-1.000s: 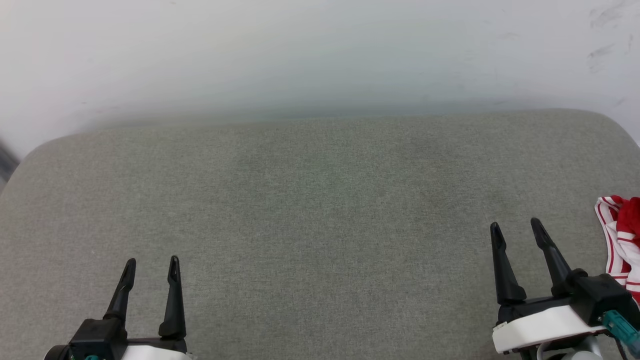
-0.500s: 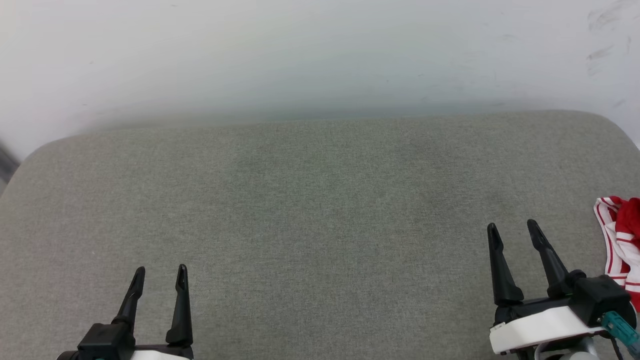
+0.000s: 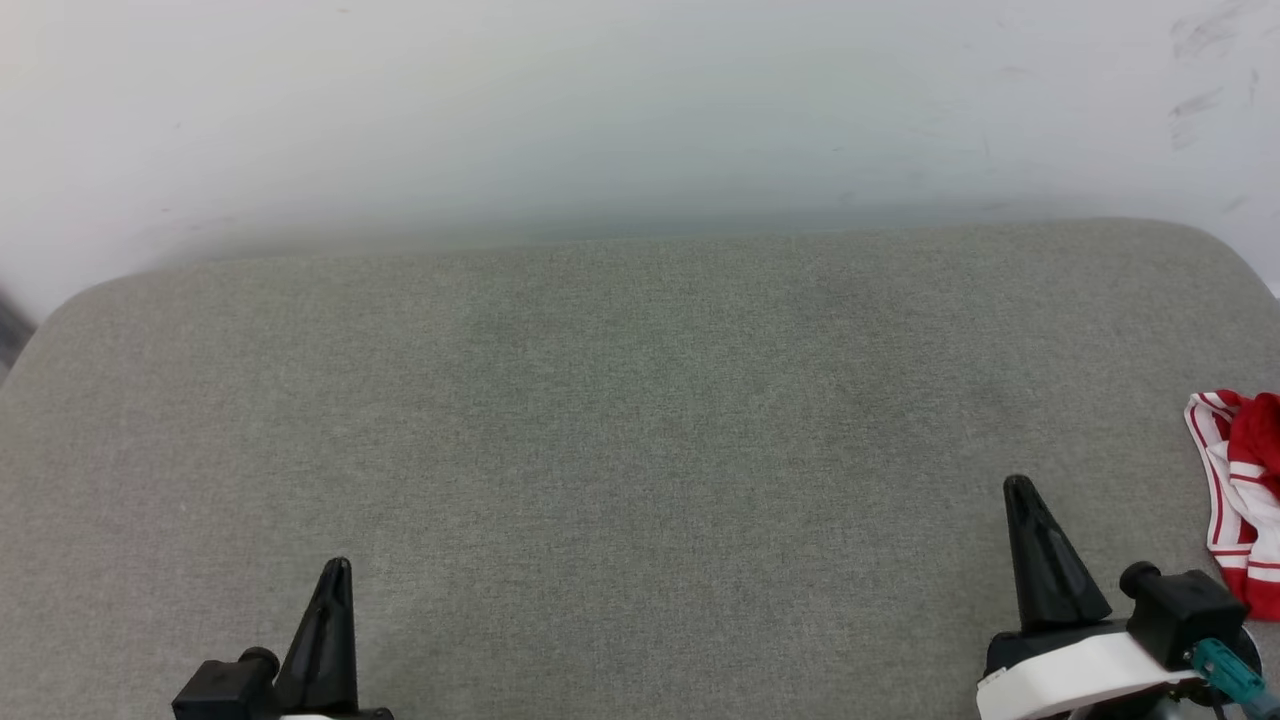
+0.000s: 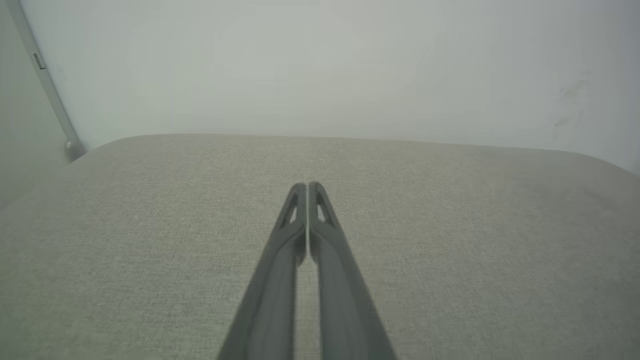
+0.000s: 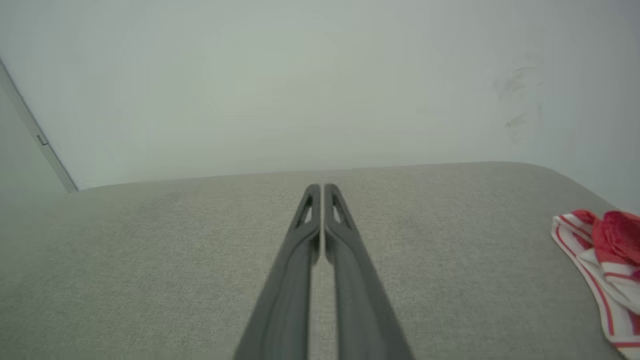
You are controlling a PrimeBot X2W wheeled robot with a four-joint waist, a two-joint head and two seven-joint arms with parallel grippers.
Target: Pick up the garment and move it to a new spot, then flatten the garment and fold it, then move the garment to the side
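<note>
right, nearest in, the left gripper [image 3: 334, 568] sits well above the grey cushion [image 3: 640, 400], its two dark fingers pressed tight together with nothing between them. across on the other side it's the same story for the right gripper [image 3: 1019, 487]: fingers flat against each other, holding nothing, pointing up the cushion.

just beyond that and out to its right, at the very edge of the head view, lies the garment [image 3: 1232, 470], resting on the cushion and apart from the fingers. what shows is a rumpled corner, with a red bunch on top and white cloth with red-and-white striped trim curling round it. the rest runs out of frame, so folded or heaped, i can't tell. it would fit a shirt waiting to be carried to the middle, and equally one set off to the side at the end.

handling-wise i'd judge it light, soft and floppy, thin cloth that will sag and trail rather than hold its shape. the striped trim looks the firmest edge and lies nearest the right gripper, so it's the likeliest place for a pinch.

further out, the cushion runs to its rounded back edge, then the pale wall [image 3: 600, 100].
</note>
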